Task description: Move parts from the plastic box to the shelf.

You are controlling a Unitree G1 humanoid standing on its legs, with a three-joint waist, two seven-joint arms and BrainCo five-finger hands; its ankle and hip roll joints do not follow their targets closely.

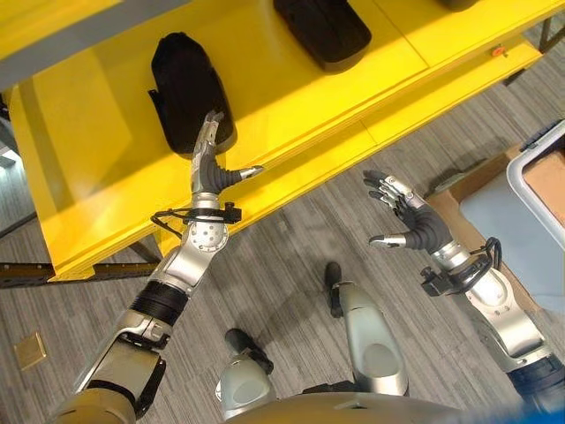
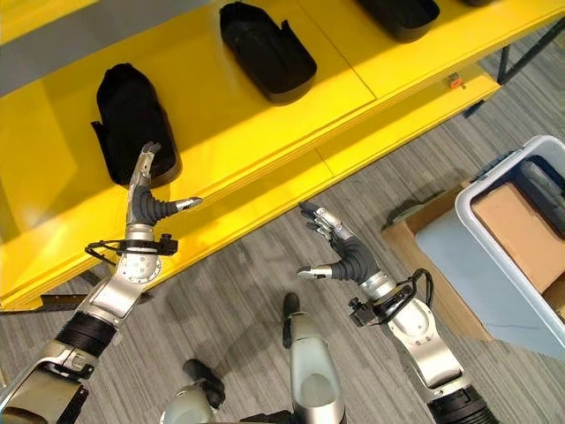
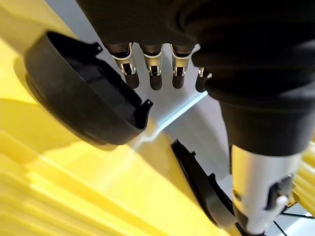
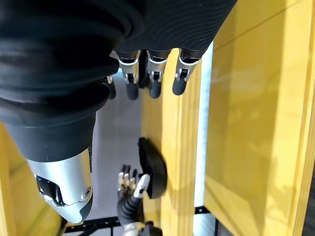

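Yellow shelf [image 1: 291,132] across the upper half of the head views, running from 8 o'clock up to 2 o'clock. Four black parts resting on it: one part [image 1: 185,84] at 10 o'clock, a second part [image 1: 322,31] at 12 o'clock, a third and a fourth part [image 2: 402,13] cut by the top edge at 1 o'clock. Left hand [image 1: 209,163] raised over the shelf's front edge, fingers [image 1: 208,132] straight and held together, tips at the near end of the 10 o'clock part, contact impossible to tell; thumb stuck out sideways toward 3 o'clock, nothing held. In the left wrist view, the same part [image 3: 83,98] lying just past the straight fingertips. Right hand [image 1: 415,221] hanging over the grey floor [image 1: 291,256] at 3 o'clock, well apart from the shelf, fingers loosely spread and slightly bent, thumb out, palm bare. Plastic box [image 2: 494,265] at 4 o'clock on the floor, pale blue-grey, with a brown slab [image 2: 525,230] inside; brown cardboard [image 2: 424,247] beneath its near side.
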